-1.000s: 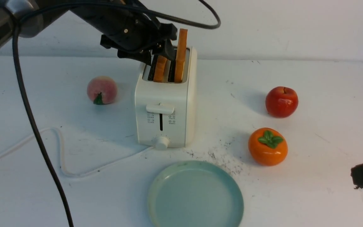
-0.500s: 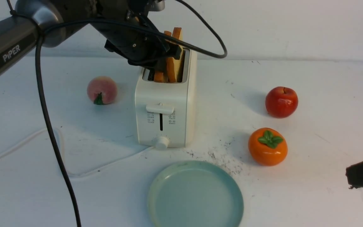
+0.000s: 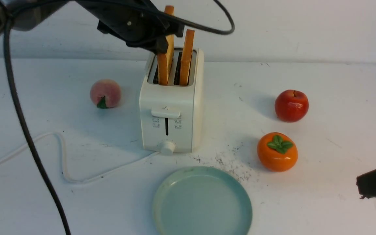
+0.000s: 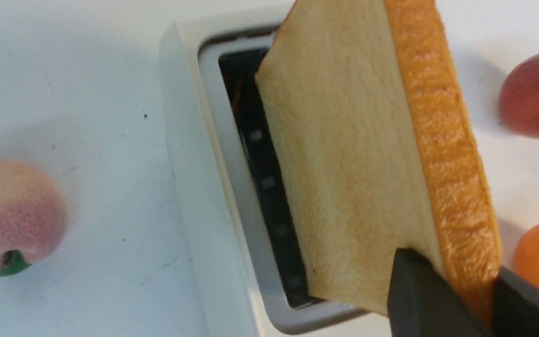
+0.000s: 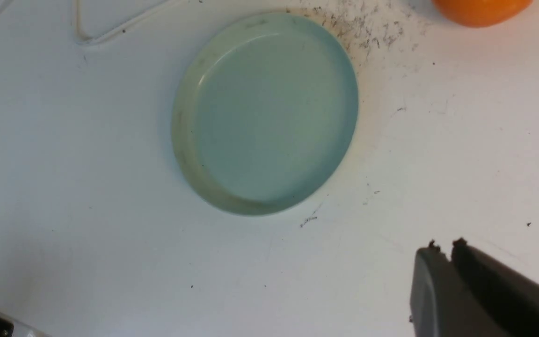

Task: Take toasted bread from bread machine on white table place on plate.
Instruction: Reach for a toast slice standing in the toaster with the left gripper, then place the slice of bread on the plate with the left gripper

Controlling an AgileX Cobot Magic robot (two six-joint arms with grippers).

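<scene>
Here on the left, my left claw (image 3: pixel 165 44) is pinching a slice of toasted bread (image 3: pixel 163 67) between its fingers, and I'm holding it upright over the left-hand slot of the bread machine (image 3: pixel 166 98)! Its crust edge is running up between my fingers, and its top is showing well above them. The slice's lower end is meeting the slot in my front view, though I'm not managing to tell whether it is clearing the opening or sitting just inside.

Right beside it, the second slice (image 3: pixel 187 58) is standing in the right-hand slot, leaning slightly, its upper part poking out above the metal top. My left claw isn't gripping that one.

Down in front of the machine, the plate (image 3: pixel 202 202) is lying flat on the white counter (image 3: pixel 321 209), bearing no bread. The machine's white cord (image 3: pixel 116 168) is winding away to the left, and a black cable (image 3: pixel 28 130) is hanging down across that side of my view.

Over on the right, my right claw (image 5: pixel 445 248) is hovering with its fingertips almost pressed together, only a sliver showing between them, and it's pinching nothing. Around the counter, the peach (image 3: pixel 105 93) is resting to the left of the machine, while the red apple (image 3: pixel 291 106) is sitting to its right, with the orange persimmon (image 3: pixel 277 151) lying just nearer to me
</scene>
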